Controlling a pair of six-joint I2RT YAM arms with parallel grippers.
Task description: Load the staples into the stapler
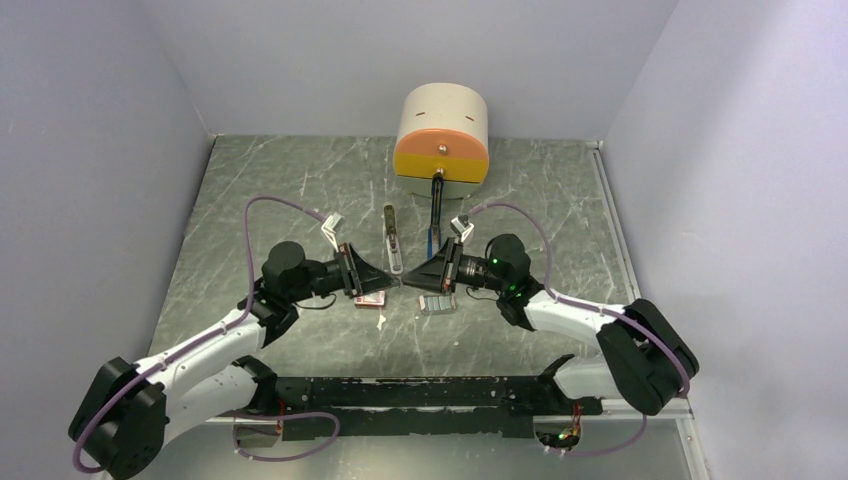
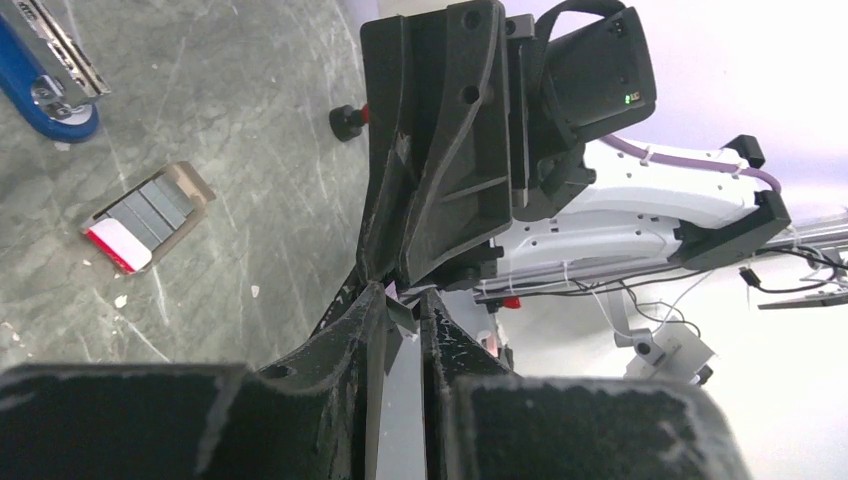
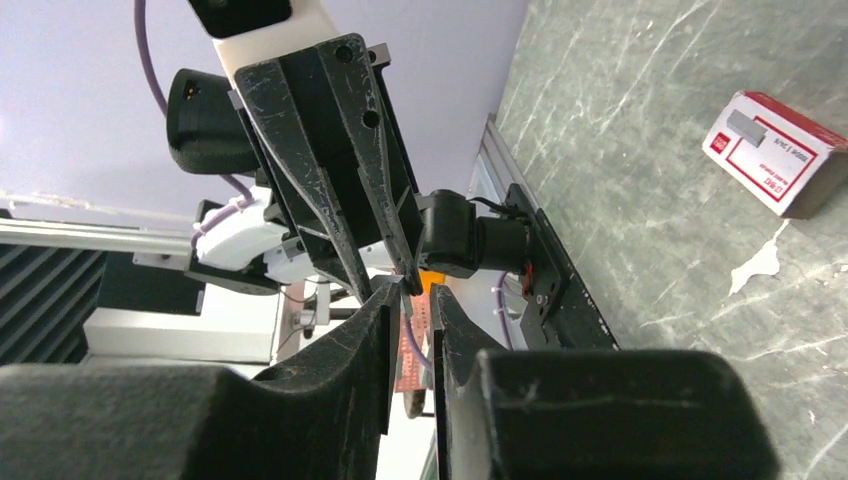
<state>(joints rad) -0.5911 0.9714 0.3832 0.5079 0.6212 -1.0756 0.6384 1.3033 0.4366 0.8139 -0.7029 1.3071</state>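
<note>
My two grippers meet tip to tip above the middle of the table. A short silvery-grey strip of the staples (image 2: 405, 311) spans the fingertips of my left gripper (image 2: 403, 300), which is shut on it. In the right wrist view the same strip (image 3: 398, 293) lies against one finger of my right gripper (image 3: 413, 292), whose jaws stand slightly apart, open. From above, the left gripper (image 1: 393, 284) and right gripper (image 1: 407, 283) almost touch. The stapler (image 1: 392, 240), blue with a silver top (image 2: 50, 80), lies just beyond them.
A red-and-white staple box (image 1: 370, 298) (image 3: 775, 150) lies under the left gripper. An open tray with more grey staples (image 1: 437, 304) (image 2: 148, 215) sits under the right one. A cream and orange cylinder (image 1: 441, 135) stands at the back, a black rod (image 1: 435, 205) reaching forward from it.
</note>
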